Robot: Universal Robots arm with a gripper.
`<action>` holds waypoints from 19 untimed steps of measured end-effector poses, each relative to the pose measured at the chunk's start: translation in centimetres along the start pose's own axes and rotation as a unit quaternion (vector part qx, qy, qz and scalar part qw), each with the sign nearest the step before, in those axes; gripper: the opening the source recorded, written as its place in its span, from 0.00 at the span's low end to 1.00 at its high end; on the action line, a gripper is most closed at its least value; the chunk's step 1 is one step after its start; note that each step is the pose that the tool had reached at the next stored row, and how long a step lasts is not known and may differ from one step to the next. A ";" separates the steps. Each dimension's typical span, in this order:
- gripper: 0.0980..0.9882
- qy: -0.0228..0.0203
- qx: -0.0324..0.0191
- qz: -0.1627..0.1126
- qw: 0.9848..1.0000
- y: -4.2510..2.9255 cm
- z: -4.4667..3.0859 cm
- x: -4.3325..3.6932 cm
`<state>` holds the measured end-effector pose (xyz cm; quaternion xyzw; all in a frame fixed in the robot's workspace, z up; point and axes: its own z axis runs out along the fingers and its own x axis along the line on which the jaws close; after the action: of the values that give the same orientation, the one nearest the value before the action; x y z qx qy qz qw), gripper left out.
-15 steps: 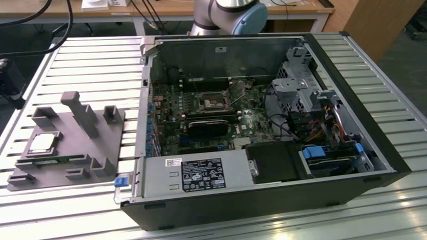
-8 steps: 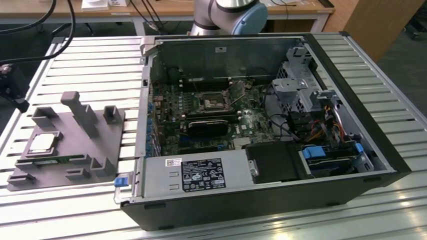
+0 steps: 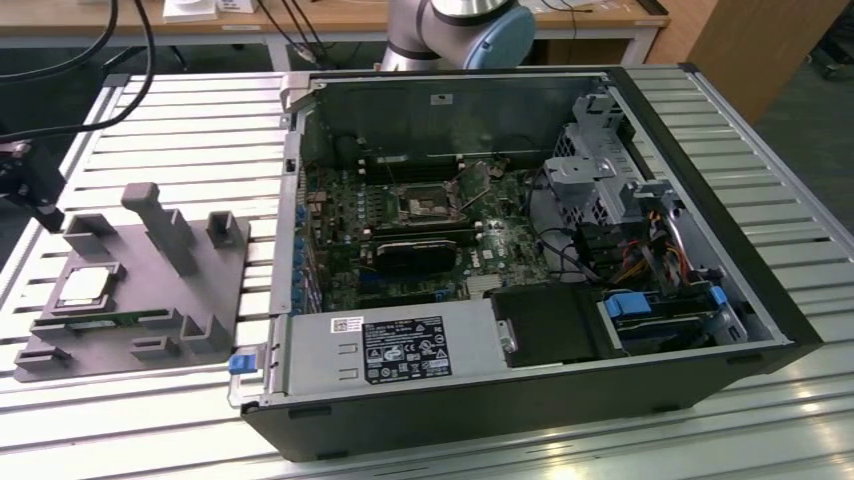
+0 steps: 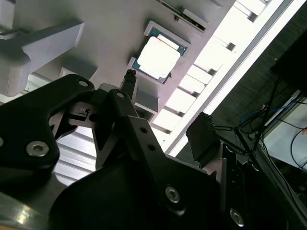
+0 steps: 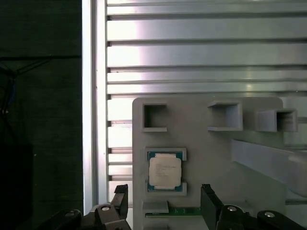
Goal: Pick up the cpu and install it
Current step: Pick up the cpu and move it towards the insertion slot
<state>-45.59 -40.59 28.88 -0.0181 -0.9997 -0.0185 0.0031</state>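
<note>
The black two-fingered claw (image 5: 164, 206) is seen released and empty, its fingers spread apart, not touching the one cpu (image 5: 165, 171), a small flat square chip with a silvery metal top. This chip lies in a shallow recess of the single grey plastic fixture block (image 5: 216, 143) on the slatted metal desk (image 5: 192, 48). The chip is judged to be light, stiff, smooth and easily damaged, so it is probably best taken by two opposite thin edges and kept level.

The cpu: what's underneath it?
A grey fixture holds the cpu in a square recess. The recess floor beneath is hidden by the chip itself.
</note>
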 end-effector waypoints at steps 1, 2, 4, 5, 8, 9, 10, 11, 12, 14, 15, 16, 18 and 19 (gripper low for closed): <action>0.68 0.000 0.000 0.000 1.000 -0.01 0.11 0.00; 0.68 0.000 0.000 0.000 1.000 -0.02 0.22 0.00; 0.68 0.000 0.000 0.000 1.000 -0.04 0.47 -0.01; 0.68 0.000 0.000 0.000 1.000 -0.05 0.60 -0.01; 0.68 0.000 0.000 0.000 1.000 -0.09 0.93 -0.01; 0.68 0.000 0.000 0.000 1.000 -0.13 1.04 -0.02; 0.68 0.000 0.000 0.000 1.000 -0.15 1.16 -0.02; 0.68 0.000 0.000 0.000 1.000 -0.17 1.31 -0.01; 0.68 0.000 0.000 0.000 1.000 -0.20 1.47 -0.02; 0.68 0.000 0.000 -0.001 1.000 -0.25 1.80 -0.02; 0.68 0.000 0.000 -0.001 1.000 -0.28 1.98 -0.02; 0.68 0.000 0.000 -0.001 1.000 -0.29 2.16 -0.02; 0.68 0.000 0.000 -0.001 1.000 -0.31 2.52 -0.02; 0.68 0.000 0.000 -0.001 1.000 -0.31 2.66 -0.03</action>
<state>-45.59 -40.81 26.22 -0.0168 -0.9997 -0.0185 0.0035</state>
